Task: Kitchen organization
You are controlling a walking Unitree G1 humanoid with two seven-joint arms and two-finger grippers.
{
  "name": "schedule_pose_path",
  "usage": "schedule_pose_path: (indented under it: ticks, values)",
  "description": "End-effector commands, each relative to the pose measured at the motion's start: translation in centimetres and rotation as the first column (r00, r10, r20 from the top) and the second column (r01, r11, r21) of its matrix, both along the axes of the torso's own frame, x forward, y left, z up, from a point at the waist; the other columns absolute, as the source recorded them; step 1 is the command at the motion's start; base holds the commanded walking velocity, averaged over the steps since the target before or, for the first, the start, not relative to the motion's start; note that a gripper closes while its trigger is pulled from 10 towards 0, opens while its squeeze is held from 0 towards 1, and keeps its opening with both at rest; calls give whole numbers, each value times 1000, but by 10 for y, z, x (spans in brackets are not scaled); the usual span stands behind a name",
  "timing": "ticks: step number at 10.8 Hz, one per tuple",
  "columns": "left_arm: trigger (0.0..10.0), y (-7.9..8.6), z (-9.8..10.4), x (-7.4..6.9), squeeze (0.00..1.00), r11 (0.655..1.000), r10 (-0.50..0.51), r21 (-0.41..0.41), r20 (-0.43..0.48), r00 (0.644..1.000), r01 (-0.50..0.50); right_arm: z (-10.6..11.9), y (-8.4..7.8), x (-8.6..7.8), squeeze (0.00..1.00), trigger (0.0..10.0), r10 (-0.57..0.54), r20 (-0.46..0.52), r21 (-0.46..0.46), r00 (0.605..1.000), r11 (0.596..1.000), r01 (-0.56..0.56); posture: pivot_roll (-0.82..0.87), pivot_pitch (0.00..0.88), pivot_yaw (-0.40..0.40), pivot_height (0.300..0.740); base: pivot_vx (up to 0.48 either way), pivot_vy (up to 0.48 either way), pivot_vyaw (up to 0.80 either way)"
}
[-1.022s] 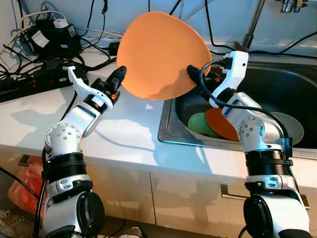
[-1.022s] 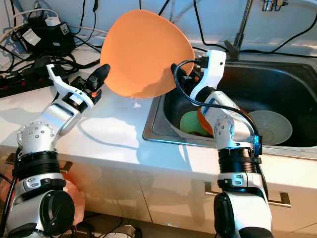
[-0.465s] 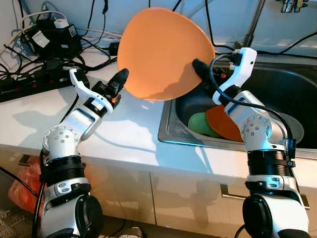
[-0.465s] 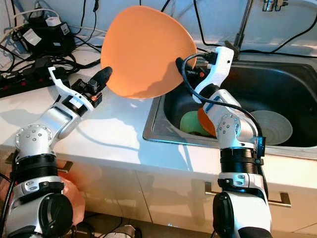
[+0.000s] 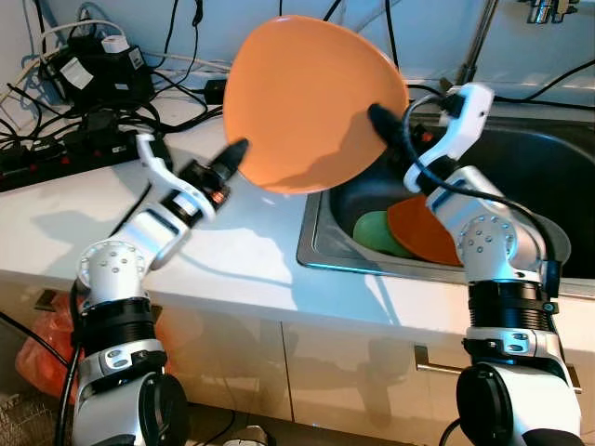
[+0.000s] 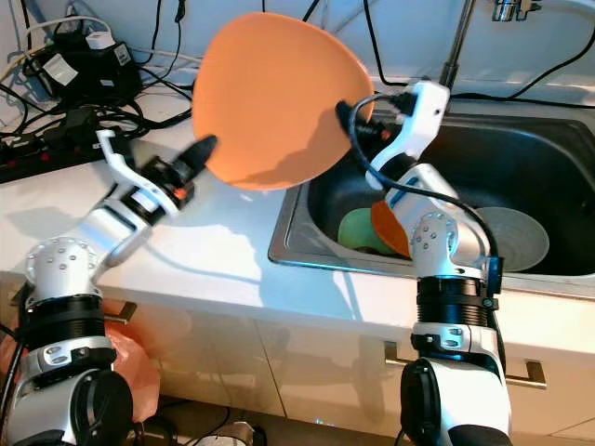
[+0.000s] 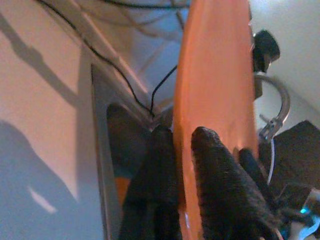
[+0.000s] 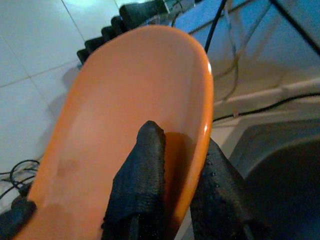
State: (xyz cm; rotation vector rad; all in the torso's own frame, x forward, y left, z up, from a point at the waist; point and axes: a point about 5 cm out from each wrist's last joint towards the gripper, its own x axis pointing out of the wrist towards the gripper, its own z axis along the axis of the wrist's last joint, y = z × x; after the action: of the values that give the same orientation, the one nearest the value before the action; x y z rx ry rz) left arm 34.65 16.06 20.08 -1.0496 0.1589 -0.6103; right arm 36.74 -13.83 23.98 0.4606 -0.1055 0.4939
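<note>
Orange, smooth, rounded-triangular plate (image 5: 311, 98) tilting on edge above desk (image 5: 232, 251) and sink (image 5: 321, 246) rim, being pinched at opposite rims by left hand (image 5: 234, 154) and right hand (image 5: 379, 118).

A plate (image 5: 311, 98) hangs above the surface (image 5: 223, 251), between the left pincer (image 5: 234, 153) and the right pincer (image 5: 379, 116); right of it lies a sink (image 5: 321, 246) with dishes (image 5: 409, 232) inside, and cables (image 5: 93, 121) lie behind on the left

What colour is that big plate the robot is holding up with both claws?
Plain orange plate, no pattern; clearest in the left eye view.
</note>
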Motion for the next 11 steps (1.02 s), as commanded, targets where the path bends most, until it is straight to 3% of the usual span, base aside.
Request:
schedule_pose_path:
  ticks: [1,7,11]
  values:
    - [10000,-17,23,-3,1000,995,-99,17,110,989,98,-7,14,1,0,0,36,-45,-58,998,998,-39,202,19,84,740,0,0,0]
    - [10000,-19,23,-7,1000,990,-131,59,121,984,125,-7,12,3,0,0,6,-48,-47,999,999,-8,203,19,84,740,0,0,0]
    - [10000,-21,22,-8,1000,986,-117,132,132,984,100,-21,-17,14,0,0,-206,-111,-75,972,977,199,205,20,81,740,0,0,0]
